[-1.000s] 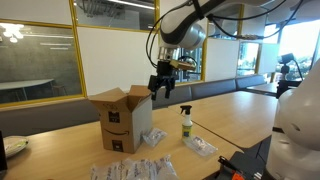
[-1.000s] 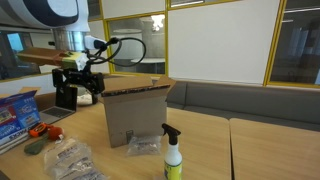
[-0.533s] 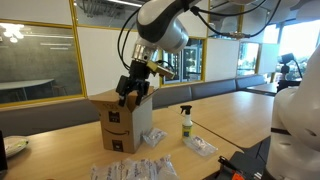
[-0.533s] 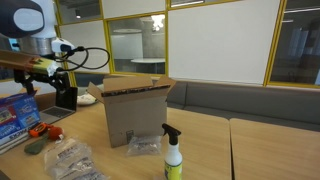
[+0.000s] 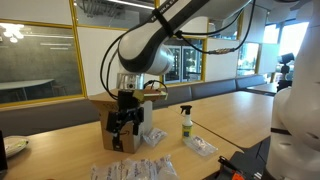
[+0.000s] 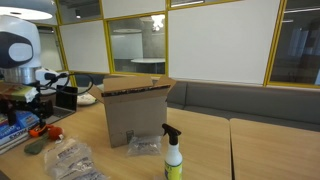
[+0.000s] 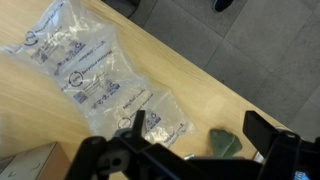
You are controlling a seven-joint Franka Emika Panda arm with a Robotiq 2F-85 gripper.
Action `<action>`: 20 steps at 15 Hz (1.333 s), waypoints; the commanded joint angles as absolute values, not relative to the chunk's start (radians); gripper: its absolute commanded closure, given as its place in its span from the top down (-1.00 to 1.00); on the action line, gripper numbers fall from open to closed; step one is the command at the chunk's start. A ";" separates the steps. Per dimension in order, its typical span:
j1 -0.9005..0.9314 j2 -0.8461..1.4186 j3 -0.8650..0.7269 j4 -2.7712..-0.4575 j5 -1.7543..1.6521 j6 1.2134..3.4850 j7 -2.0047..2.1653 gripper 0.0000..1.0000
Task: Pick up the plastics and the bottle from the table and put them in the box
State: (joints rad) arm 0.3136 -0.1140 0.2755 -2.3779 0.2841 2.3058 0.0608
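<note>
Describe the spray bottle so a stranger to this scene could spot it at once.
Find the long wooden table and the brown cardboard box standing on it. Beside the box, apart from it, stands the bottle. It is the only slim upright thing there, white with a yellow label and a black trigger top, while the plastics nearby lie flat and crinkled.

We see the brown cardboard box [image 6: 135, 112] open mid-frame on the light wooden table [image 6: 268, 150], the slim white spray bottle [image 6: 173, 157] upright at lower centre, and clear crinkled plastic packets [image 6: 70, 160] lower left, seemingly overlapping.
</note>
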 commanded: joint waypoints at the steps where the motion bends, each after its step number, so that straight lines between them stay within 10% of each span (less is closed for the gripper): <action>1: 0.309 -0.011 0.314 -2.336 0.161 2.285 0.240 1.00; 20: 0.288 0.299 0.203 -2.364 0.283 2.490 0.757 1.00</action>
